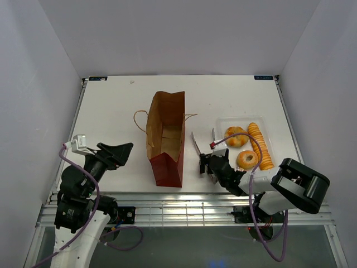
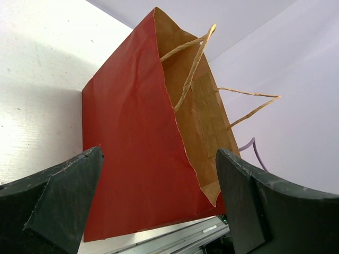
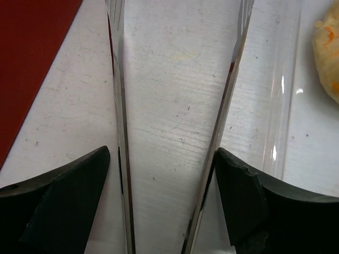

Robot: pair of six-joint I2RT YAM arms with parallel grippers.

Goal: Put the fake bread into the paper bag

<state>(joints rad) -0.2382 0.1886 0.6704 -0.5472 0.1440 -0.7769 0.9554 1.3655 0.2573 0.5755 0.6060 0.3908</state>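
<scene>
fingers [image 3: 63,206] of the right gripper [image 3: 161,153] spread wide, clamped on nothing. straddles the metal tongs [image 3: 122,106] low over the table [image 3: 169,121], both shiny arms running between the dark pads where they draw closer together, the right arm up against its finger, the left one just beside its own with a sliver of table showing. catches the red of the paper bag [image 3: 32,63] at the upper left of that wrist view, and on the right, past the clear wall of the plastic tray [image 3: 280,106], a bit of the orange fake bread [image 3: 328,53]. from above, sits between bag and tray near the front edge. fingers [image 2: 58,206] of the left gripper [image 2: 159,153] likewise wide apart, holding nothing, aimed at the bag's red lower end. hangs left of the bag, not touching. bag mouth open, twine handles [image 1: 139,120] sticking out either side, red end toward the arms. bread in the tray, right of the bag, tongs between: ridged loaf [image 1: 260,146] along the right side, two ring buns [image 1: 236,137] just left of it.
</scene>
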